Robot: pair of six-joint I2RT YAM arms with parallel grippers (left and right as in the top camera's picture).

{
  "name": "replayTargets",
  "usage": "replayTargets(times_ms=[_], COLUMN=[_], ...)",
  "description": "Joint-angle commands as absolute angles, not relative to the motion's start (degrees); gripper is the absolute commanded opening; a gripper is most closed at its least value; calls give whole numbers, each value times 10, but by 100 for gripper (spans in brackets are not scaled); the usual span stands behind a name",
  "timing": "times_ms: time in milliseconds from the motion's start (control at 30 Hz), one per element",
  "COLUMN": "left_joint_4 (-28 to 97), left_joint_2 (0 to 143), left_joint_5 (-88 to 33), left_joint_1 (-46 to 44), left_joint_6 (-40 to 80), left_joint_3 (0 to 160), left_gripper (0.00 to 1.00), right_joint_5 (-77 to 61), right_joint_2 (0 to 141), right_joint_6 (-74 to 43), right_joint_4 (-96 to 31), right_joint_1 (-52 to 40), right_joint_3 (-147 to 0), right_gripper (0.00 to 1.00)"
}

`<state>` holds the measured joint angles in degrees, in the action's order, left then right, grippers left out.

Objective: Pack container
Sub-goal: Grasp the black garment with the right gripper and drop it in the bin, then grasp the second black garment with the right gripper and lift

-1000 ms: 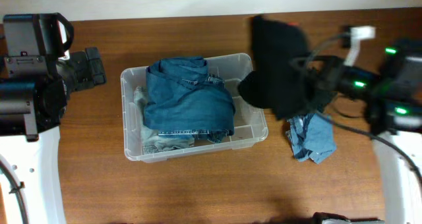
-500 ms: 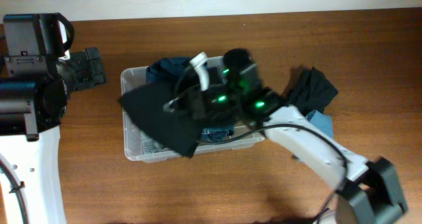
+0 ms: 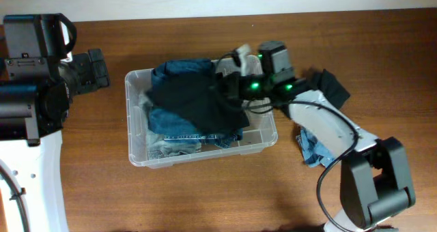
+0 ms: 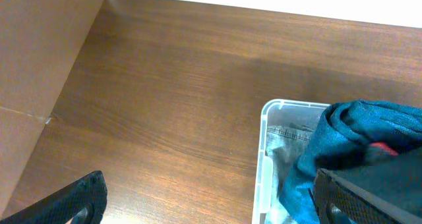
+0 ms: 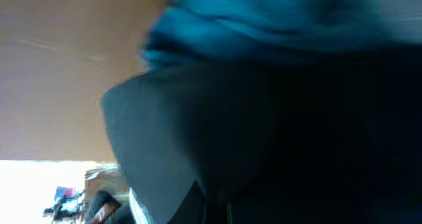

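The container point(image 3: 135, 158) — a clear plastic bin with rounded corners — sits on the wooden table point(image 3: 205, 198) left of centre, its long sides running left to right. Inside it, folded blue denim point(image 3: 183, 69) is heaped above the rim. A black garment point(image 3: 194, 99) lies spread across the top of the heap, covering most of it and reaching toward the right wall.

My right gripper point(image 3: 231, 84) hangs over the far right part of the container, at the black garment's far edge. The arm behind it stretches in from the right, with green lights lit near the wrist. Whether its fingers are apart or pinched on the fabric I cannot tell. The overhead view loses them against the dark cloth, and the right wrist view is a blur filled with the black garment point(image 5: 277, 138) below a band of blue denim point(image 5: 264, 20).

My left gripper point(image 3: 92, 71) is held well to the left of the container, apart from it. In the left wrist view its fingers point(image 4: 76, 199) stand wide apart, with the container's far left corner point(image 4: 267, 112) and the denim point(image 4: 369, 122) showing between them.

On the table to the right of the container, a second black cloth point(image 3: 333, 87) lies bunched toward the far side and a small piece of pale denim point(image 3: 319, 149) lies nearer — both outside the bin.
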<state>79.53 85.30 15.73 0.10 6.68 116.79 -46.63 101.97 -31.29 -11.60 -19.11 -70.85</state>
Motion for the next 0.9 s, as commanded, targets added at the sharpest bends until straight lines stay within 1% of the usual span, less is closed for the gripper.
replayTargets(times_ms=[0, 33, 67, 133, 200, 233, 267, 300, 400, 467, 500, 533, 567, 700, 800, 867], left_joint_4=[794, 794, 794, 794, 794, 794, 794, 794, 794, 794, 794, 794, 794, 794, 794, 794], left_joint_2=[854, 854, 854, 854, 854, 854, 854, 854, 854, 854, 854, 854, 854, 854, 854, 854], left_joint_5=[163, 163, 163, 163, 163, 163, 163, 163, 163, 163, 163, 163, 163, 163, 163, 163], left_joint_1=[3, 3, 3, 3, 3, 3, 3, 3, 3, 3, 3, 3, 3, 3, 3, 3], left_joint_6=[64, 64, 64, 64, 64, 64, 64, 64, 64, 64, 64, 64, 64, 64, 64, 64], left_joint_3=[1167, 1167, 1167, 1167, 1167, 1167, 1167, 1167, 1167, 1167, 1167, 1167, 1167, 1167, 1167, 1167], left_gripper=[99, 99, 99, 99, 99, 99, 99, 99, 99, 99, 99, 99, 99, 99, 99, 99], right_joint_5=[-363, -340, -325, -327, -328, -327, -326, -324, -324, -323, -323, -323, -323, -321, -321, -321], right_joint_2=[1015, 1015, 1014, 1007, 984, 971, 956, 940, 873, 842, 825, 817, 808, 825, 867, 930], right_joint_6=[-212, -204, -197, -197, -185, -171, -152, -144, -143, -162, -177, -185, -194, -200, -181, -149], right_joint_4=[-179, -189, -198, -200, -211, -218, -235, -252, -314, -327, -336, -344, -361, -432, -467, -469], right_joint_1=[-209, -213, -215, -213, -209, -208, -207, -204, -164, -124, -92, -66, -20, 133, 227, 292], right_joint_3=[-717, -717, -717, -717, -724, -730, -740, -750, -784, -787, -787, -787, -787, -784, -772, -754], right_gripper=[6, 13, 31, 51, 56, 61, 69, 74, 80, 89, 95, 98, 99, 99, 98, 99])
